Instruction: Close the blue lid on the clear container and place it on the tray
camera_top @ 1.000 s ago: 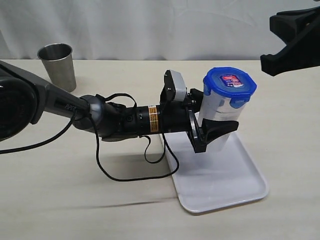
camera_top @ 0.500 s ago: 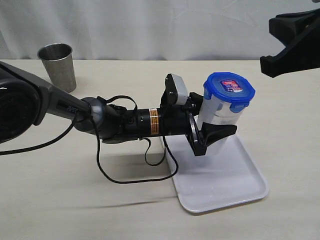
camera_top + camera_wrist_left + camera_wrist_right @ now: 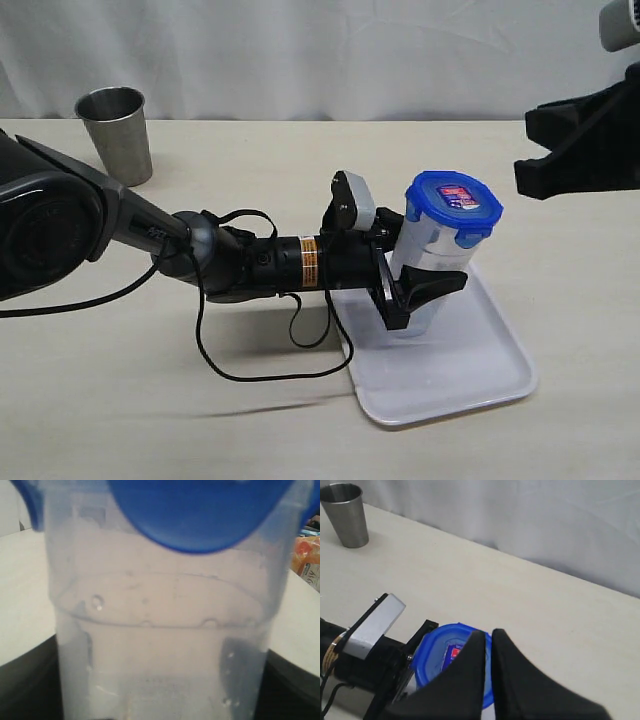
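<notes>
The clear container (image 3: 425, 270) stands slightly tilted over the white tray (image 3: 470, 365), its base at or just above the tray's surface. The blue lid (image 3: 455, 204) with its red-and-white label sits on its mouth. My left gripper (image 3: 418, 285) reaches in from the left, shut on the container's lower body. In the left wrist view the container (image 3: 160, 645) fills the picture under the lid (image 3: 200, 515). My right gripper (image 3: 535, 150) hangs high at the right, apart from everything, shut and empty. In its own view the right gripper (image 3: 489, 636) hovers above the lid (image 3: 437, 655).
A grey steel cup (image 3: 114, 130) stands at the back left of the table, also in the right wrist view as the cup (image 3: 346, 514). A black cable (image 3: 250, 370) loops on the table under the left arm. A white curtain backs the scene.
My left gripper has lowered the lidded container toward the tray and drawn slightly left. The right gripper has shifted a little downward at the right edge.
</notes>
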{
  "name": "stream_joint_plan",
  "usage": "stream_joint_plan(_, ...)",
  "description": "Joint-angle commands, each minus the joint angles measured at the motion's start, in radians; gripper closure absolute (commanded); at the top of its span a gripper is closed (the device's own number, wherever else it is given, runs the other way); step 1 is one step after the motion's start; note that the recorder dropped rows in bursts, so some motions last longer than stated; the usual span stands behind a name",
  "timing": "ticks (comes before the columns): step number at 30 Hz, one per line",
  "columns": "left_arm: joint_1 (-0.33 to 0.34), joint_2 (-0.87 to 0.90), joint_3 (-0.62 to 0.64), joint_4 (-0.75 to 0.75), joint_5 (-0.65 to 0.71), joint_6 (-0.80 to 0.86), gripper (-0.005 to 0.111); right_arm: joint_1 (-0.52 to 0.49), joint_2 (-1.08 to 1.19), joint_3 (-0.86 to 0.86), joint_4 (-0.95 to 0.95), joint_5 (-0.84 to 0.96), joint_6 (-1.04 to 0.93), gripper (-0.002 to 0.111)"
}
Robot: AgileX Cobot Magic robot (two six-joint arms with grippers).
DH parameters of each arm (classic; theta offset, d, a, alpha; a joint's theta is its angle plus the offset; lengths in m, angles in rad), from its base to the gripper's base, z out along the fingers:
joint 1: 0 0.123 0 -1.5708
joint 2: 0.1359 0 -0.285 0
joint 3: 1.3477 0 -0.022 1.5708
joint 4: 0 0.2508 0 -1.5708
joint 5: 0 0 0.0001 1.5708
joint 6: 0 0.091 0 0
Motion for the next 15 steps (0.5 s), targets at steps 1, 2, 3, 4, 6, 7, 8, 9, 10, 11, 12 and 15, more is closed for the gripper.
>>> stream_joint_plan(1, -0.006, 0.003, -0.008, -0.016, 0.014, -0.001, 0.107, -0.006, 0.049, 0.004, 0.041, 0.038, 0.003, 0.104)
stream_joint_plan(2, -0.006, 0.003, -0.008, -0.014, 0.031, -0.001, 0.107, -0.006, 0.063, 0.004, 0.044, 0.038, 0.003, 0.104)
stream_joint_plan(3, -0.006, 0.003, -0.008, -0.014, 0.047, -0.003, 0.107, -0.006, 0.086, 0.004, 0.044, 0.038, 0.003, 0.104)
stream_joint_plan(4, -0.006, 0.003, -0.008, -0.014, 0.063, -0.003, 0.107, -0.006, 0.103, 0.004, 0.044, 0.036, 0.003, 0.104)
stream_joint_plan(6, -0.006, 0.003, -0.008, -0.014, 0.108, -0.003, 0.107, -0.006, 0.145, 0.004, 0.048, 0.002, 0.003, 0.104)
stream_joint_plan(7, -0.006, 0.003, -0.008, -0.014, 0.126, -0.003, 0.107, -0.006, 0.161, 0.004, 0.048, -0.015, 0.003, 0.104)
stream_joint_plan(8, -0.006, 0.003, -0.008, -0.011, 0.141, -0.005, 0.107, -0.006, 0.178, 0.002, 0.051, -0.028, 0.003, 0.104)
stream_joint_plan(9, -0.006, 0.003, -0.008, -0.009, 0.149, -0.005, 0.107, -0.006, 0.203, -0.006, 0.056, -0.036, 0.003, 0.104)
stream_joint_plan(10, -0.006, 0.003, -0.008, -0.007, 0.153, -0.005, 0.107, -0.006, 0.22, -0.014, 0.06, -0.036, 0.003, 0.104)
stream_joint_plan(11, -0.006, 0.003, -0.008, -0.007, 0.153, -0.005, 0.107, -0.003, 0.242, -0.025, 0.075, -0.036, -0.011, 0.104)
stream_joint_plan(12, -0.006, 0.003, -0.008, -0.007, 0.153, -0.005, 0.107, -0.003, 0.265, -0.036, 0.101, -0.029, -0.035, 0.104)
stream_joint_plan(15, -0.006, 0.003, -0.008, 0.014, 0.154, -0.005, 0.107, -0.003, 0.34, -0.078, 0.222, 0.027, -0.177, 0.104)
